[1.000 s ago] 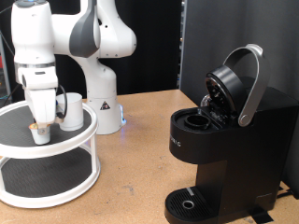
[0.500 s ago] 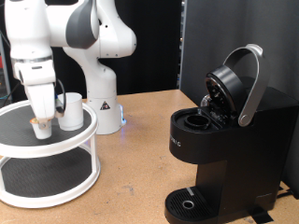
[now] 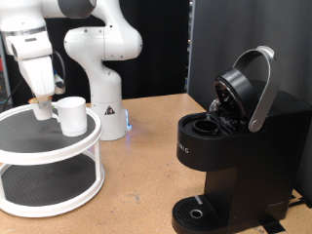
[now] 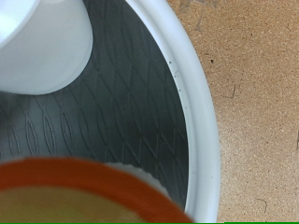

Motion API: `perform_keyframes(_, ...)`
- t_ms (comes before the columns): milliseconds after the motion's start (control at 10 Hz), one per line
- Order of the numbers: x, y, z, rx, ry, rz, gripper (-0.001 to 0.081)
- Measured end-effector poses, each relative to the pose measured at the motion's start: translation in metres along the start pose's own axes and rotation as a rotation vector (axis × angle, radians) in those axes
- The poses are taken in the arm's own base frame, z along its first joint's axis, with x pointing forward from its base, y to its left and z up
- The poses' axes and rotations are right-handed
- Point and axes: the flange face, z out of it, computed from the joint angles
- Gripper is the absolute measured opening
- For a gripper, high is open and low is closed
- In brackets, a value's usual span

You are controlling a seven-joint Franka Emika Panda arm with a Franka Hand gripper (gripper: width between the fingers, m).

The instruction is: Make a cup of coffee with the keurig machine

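— Raised since a second ago, the gripper (image 3: 43, 105) is now seen above the top shelf of the round two-tier stand (image 3: 83, 136) at the exterior view's left, a small white pod (image 3: 43, 109) lifted with it. What is shown nearest?

— At the exterior view's bottom right, the keurig machine (image 3: 234, 156) is seen on the wooden table (image 3: 141, 185), its lid tipped up, the silver handle (image 3: 261, 88) arched over it and the pod chamber exposed.

— And the hand?

— The pod is pinched between the fingers. In the wrist view its tan top (image 4: 84, 201) is seen close up, with the ribbed dark shelf mat and white rim (image 4: 192, 103) beneath.

— Where is the cup placed?

— The cup (image 3: 71, 114) is stood upright on the top shelf, just beside the gripper. Behind it, the arm's white base (image 3: 105, 97) is seen.
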Motion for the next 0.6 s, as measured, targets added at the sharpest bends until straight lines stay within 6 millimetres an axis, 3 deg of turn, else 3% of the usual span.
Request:
perform_keyframes(300, 0.004, -0.002, 0.002, 0.023, 0.049, 0.029, 0.0448)
perform_keyframes(600, 0.034, -0.002, -0.017, 0.08, 0.191, 0.106, 0.0448)
